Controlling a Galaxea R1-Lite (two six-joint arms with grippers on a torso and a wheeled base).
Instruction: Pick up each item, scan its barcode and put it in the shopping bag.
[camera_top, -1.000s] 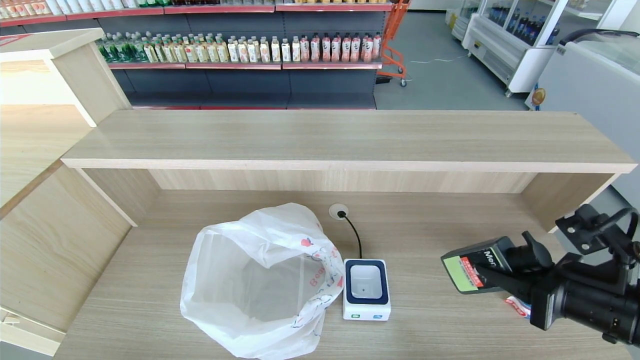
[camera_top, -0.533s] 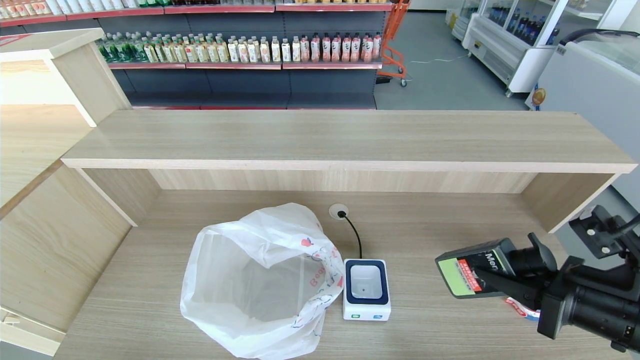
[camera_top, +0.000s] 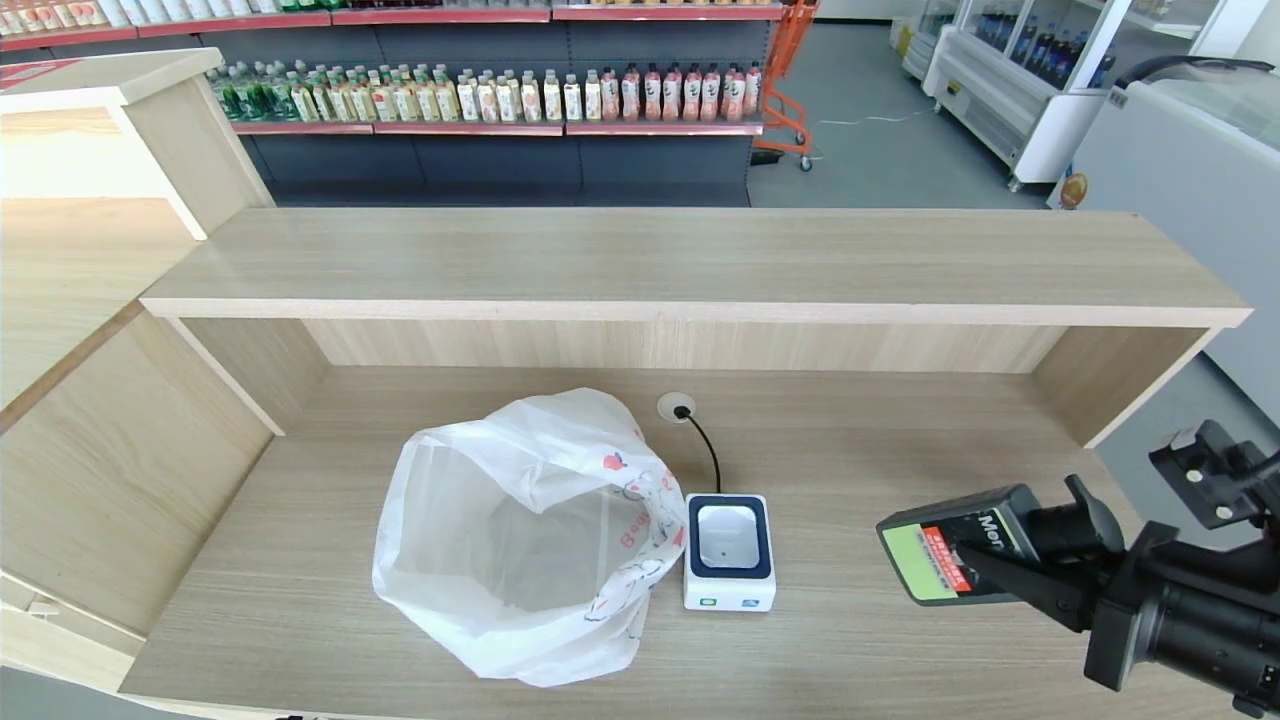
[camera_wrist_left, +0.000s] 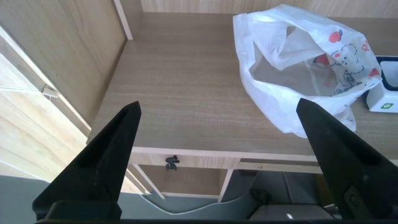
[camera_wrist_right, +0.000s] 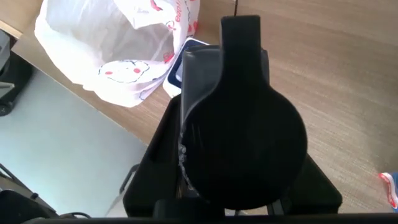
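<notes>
A pale wood-grain counter (camera_top: 900, 450) has a raised ledge (camera_top: 700, 260) along its far side and a tall side panel (camera_top: 110, 470) on the left. A round cable port (camera_top: 677, 407) is set in the counter near the back wall, with a black cable (camera_top: 706, 450) coming out of it. Beyond the ledge stand store shelves (camera_top: 500, 97) lined with rows of bottles. An orange trolley (camera_top: 790, 70) is just beside them, and to the right are a glass-door cooler (camera_top: 1010, 70) and a white chest freezer (camera_top: 1190, 150) on a grey floor.
</notes>
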